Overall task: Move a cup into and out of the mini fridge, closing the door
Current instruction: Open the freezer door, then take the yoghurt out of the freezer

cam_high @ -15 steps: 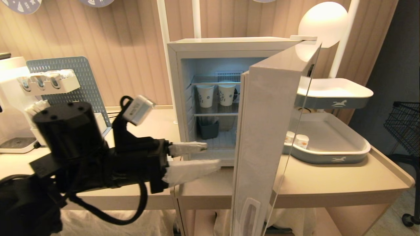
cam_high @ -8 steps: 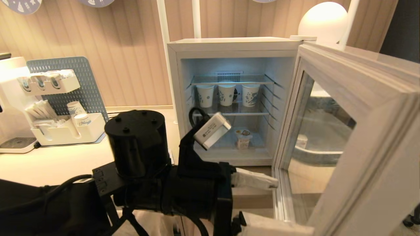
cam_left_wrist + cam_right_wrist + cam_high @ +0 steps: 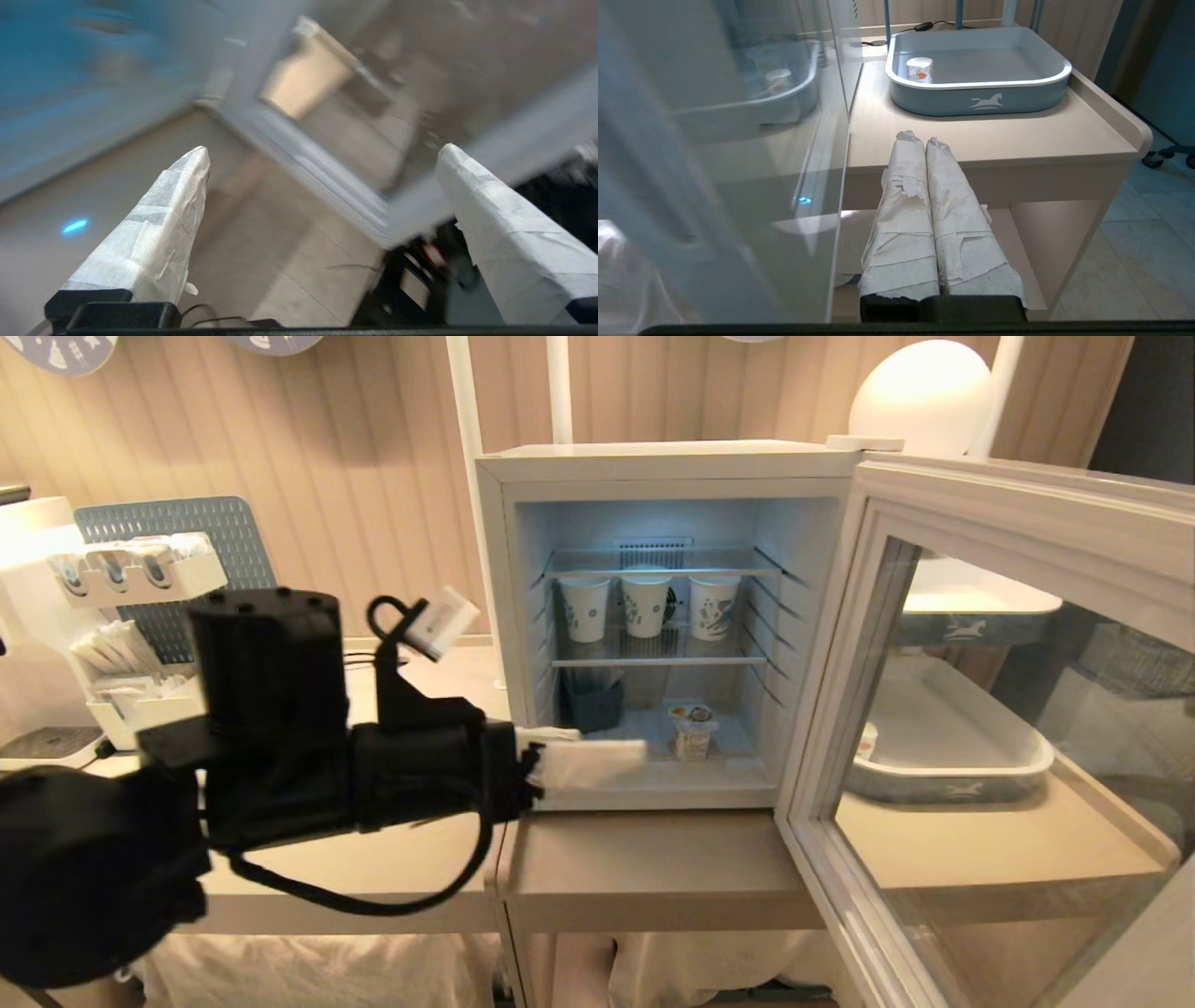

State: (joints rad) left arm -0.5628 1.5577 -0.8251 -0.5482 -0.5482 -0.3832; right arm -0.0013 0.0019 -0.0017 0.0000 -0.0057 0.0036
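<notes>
The mini fridge (image 3: 653, 467) is standing with its door (image 3: 990, 644) swung wide to the robot's right, and the left gripper (image 3: 597, 756) is hovering level at the cabinet's lower front edge, its two paper-wrapped fingers (image 3: 159, 228) spread as far apart as they go and gripping nothing. Just beyond those fingertips, slightly to their right, one cup (image 3: 693, 732) is sitting on the fridge floor — upright, its long axis vertical, the clear lid, with small brown and dark contents showing, facing up. Above the gripper and further in, three paper cups (image 3: 646, 605) are lining up in a row on the middle wire shelf, and one dark container (image 3: 594, 702) is sitting on the floor directly ahead of the fingers, left of the cup. Well off to the gripper's right, past the open door, one grey tray (image 3: 985, 95) is resting on the counter (image 3: 999, 144) with a single white pot (image 3: 919, 69) inside. The right gripper (image 3: 924, 140) is hanging below the counter's edge in front of that tray — both fingers pressed together, empty.
</notes>
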